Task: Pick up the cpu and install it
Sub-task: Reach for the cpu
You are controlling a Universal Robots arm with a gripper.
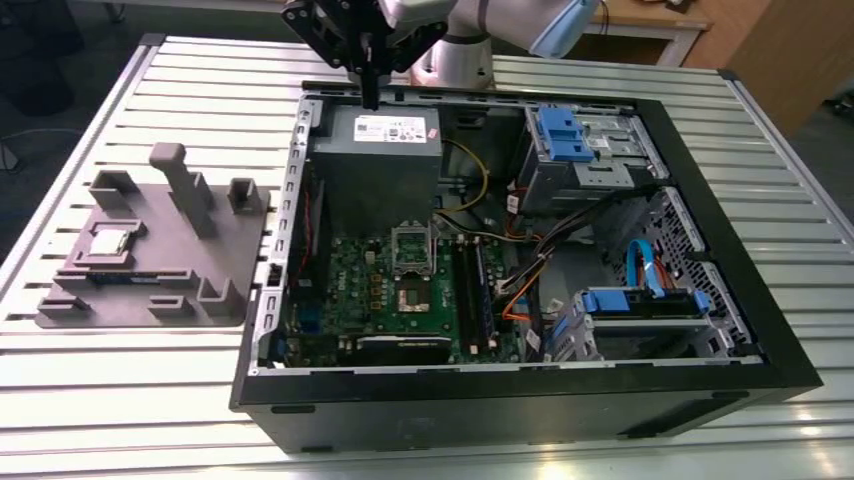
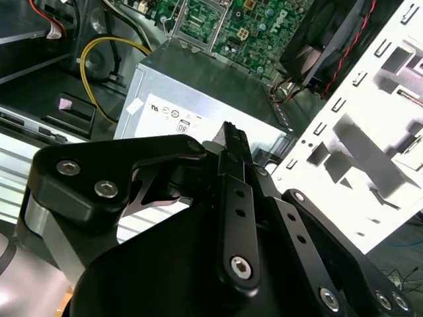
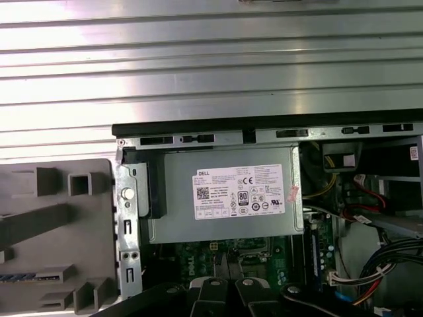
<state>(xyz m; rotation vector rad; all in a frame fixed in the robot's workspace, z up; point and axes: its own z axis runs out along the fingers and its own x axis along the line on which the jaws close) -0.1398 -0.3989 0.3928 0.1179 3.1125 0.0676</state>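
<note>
The cpu (image 1: 111, 240), a small shiny silver square, lies in a recess of the grey moulded tray (image 1: 214, 270) on the exterior view's left, outside the computer case. My gripper (image 1: 368, 92) hangs high at the back of the open case, over the grey power-supply box (image 1: 384, 140), far from the cpu. Its black fingers (image 2: 235, 155) are pressed together with nothing between them. The motherboard's open socket (image 1: 410, 268) sits in the middle of the green board, below the power supply; the second wrist view shows the socket (image 2: 198, 23) beyond the box.
The black case (image 1: 534, 400) lies open on a slatted metal table (image 1: 134, 400). Inside are blue drive cages (image 1: 577, 140), orange and black cables (image 1: 527, 280) and memory slots (image 1: 470, 290). The tray has upright posts (image 1: 180, 185). The arm's base (image 1: 454, 60) stands behind the case.
</note>
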